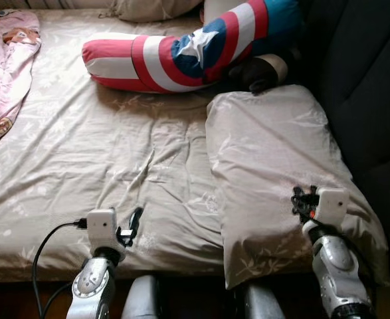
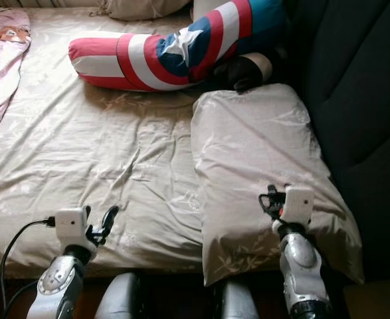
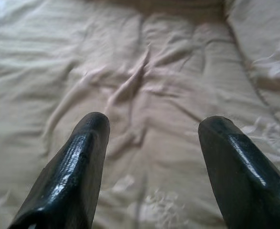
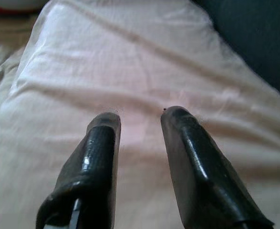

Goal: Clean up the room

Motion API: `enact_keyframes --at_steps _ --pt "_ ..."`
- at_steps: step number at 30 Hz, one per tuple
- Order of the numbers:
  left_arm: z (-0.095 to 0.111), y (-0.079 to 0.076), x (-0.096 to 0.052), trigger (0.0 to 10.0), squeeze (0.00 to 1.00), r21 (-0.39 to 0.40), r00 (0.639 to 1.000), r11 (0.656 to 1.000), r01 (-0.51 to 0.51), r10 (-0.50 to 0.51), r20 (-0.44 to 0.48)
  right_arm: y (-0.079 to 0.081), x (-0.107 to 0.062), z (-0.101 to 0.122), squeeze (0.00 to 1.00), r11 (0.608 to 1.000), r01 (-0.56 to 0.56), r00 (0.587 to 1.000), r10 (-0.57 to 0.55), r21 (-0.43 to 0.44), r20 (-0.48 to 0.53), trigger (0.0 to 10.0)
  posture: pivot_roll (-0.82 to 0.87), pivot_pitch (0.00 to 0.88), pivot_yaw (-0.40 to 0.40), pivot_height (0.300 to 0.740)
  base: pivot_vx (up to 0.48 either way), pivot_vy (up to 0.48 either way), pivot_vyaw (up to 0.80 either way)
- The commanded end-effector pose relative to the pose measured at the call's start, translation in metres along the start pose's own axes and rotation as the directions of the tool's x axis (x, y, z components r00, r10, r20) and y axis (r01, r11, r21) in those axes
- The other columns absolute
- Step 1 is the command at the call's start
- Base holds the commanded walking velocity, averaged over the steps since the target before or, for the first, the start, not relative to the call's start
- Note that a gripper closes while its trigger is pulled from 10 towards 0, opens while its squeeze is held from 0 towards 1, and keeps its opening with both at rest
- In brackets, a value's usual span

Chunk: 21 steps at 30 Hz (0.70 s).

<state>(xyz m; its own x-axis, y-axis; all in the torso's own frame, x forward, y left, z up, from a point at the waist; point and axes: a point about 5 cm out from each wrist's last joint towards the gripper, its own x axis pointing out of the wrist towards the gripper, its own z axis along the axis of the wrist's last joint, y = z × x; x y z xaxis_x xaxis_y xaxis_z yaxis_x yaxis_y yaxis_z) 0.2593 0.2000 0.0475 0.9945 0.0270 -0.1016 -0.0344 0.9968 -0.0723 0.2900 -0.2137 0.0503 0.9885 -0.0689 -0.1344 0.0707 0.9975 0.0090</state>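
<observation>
A beige leaf-print pillow (image 1: 268, 153) lies on the right side of the bed, one end hanging over the front edge. My right gripper (image 1: 301, 200) is over its near part. In the right wrist view the right gripper (image 4: 140, 114) is open by a narrow gap, both fingertips (image 4: 104, 125) above the pillow cloth. My left gripper (image 1: 133, 224) hovers low over the rumpled beige sheet (image 1: 82, 159) near the front edge. In the left wrist view the left gripper (image 3: 151, 125) is wide open with only creased sheet between its fingers (image 3: 82, 157).
A red, white and blue star-striped bolster (image 1: 175, 56) lies across the back of the bed, a dark plush object (image 1: 261, 72) at its right end. A pink garment (image 1: 5, 66) lies at the far left. Dark upholstery (image 1: 367, 80) borders the right side.
</observation>
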Motion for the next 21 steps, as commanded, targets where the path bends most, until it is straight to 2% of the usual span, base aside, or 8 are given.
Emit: enact_keyframes --at_steps 1,6,12,14,16,18,21 --pt "-0.01 0.005 -0.005 10.0 0.0 -0.018 0.999 0.999 -0.028 0.028 -0.029 0.0 -0.005 -0.013 0.0 1.0 -0.002 0.998 0.003 0.011 -0.058 10.0 0.06 0.172 -0.028 0.705 0.0 0.0 0.0" --pt "-0.027 0.01 -0.01 10.0 0.0 -0.006 0.995 0.999 -0.043 0.042 -0.096 -0.003 -0.013 -0.034 0.0 0.999 0.03 0.99 -0.025 0.037 -0.14 10.0 0.06 0.157 -0.033 0.74 0.0 0.0 0.0" --pt "-0.046 0.013 -0.015 10.0 0.0 0.002 0.984 0.999 -0.05 0.05 -0.174 -0.007 -0.021 -0.051 0.0 0.997 0.057 0.977 -0.046 0.044 -0.21 10.0 0.06 0.161 -0.039 0.74 0.0 0.0 0.0" --pt "-0.063 0.016 -0.022 10.0 0.0 0.008 0.966 0.999 -0.054 0.054 -0.253 -0.01 -0.031 -0.067 0.0 0.996 0.075 0.961 -0.06 0.046 -0.27 10.0 0.06 0.157 -0.042 0.74 0.0 0.0 0.0" --pt "-0.069 0.016 -0.024 10.0 0.0 0.008 0.957 0.999 -0.049 0.049 -0.285 -0.011 -0.035 -0.075 0.0 0.995 0.087 0.949 -0.07 0.042 -0.307 10.0 0.06 0.154 -0.041 0.74 0.0 0.0 0.0" --pt "-0.085 0.017 -0.031 10.0 0.0 0.022 0.928 0.999 -0.035 0.041 -0.371 -0.013 -0.047 -0.094 0.0 0.993 0.11 0.913 -0.087 0.035 -0.399 10.0 0.06 0.144 -0.039 0.74 0.0 0.0 0.0" --pt "-0.097 0.019 -0.038 10.0 0.0 0.029 0.895 0.999 -0.038 0.047 -0.443 -0.013 -0.056 -0.106 0.0 0.987 0.148 0.879 -0.101 0.066 -0.466 10.0 0.06 0.139 -0.036 0.74 0.0 0.0 0.0"
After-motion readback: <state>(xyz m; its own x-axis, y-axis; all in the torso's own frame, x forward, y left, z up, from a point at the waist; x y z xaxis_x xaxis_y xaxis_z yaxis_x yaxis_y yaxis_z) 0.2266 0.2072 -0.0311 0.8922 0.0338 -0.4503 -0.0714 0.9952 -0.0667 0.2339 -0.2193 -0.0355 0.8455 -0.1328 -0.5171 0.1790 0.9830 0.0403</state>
